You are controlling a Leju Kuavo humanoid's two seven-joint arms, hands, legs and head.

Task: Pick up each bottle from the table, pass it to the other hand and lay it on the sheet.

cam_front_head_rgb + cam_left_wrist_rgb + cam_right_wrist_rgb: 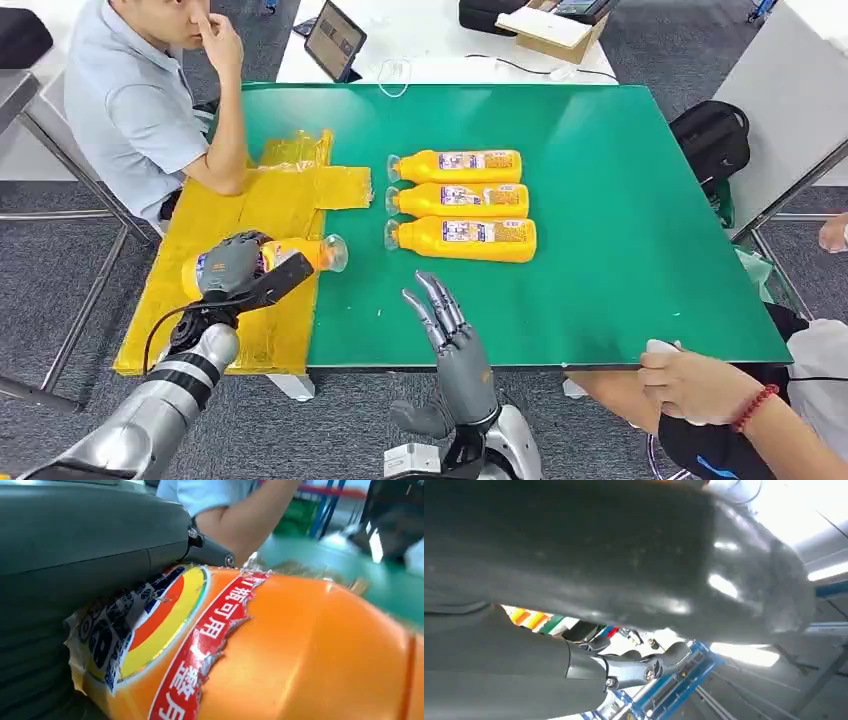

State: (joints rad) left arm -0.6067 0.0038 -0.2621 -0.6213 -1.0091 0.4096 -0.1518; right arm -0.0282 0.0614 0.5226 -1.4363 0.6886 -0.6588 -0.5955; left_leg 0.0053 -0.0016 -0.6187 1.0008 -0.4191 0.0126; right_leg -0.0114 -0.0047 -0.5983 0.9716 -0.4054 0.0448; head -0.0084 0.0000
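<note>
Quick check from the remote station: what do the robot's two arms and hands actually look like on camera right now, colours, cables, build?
Both arms are silver metal tubes with dark joints. The left arm has a black cable looping beside its wrist. The left hand has a grey rounded cover and dark fingers. The right hand is grey, with long, slim, segmented grey fingers; its wrist view shows glossy grey casing and bright metal joints.

High head view (wrists close-up)
</note>
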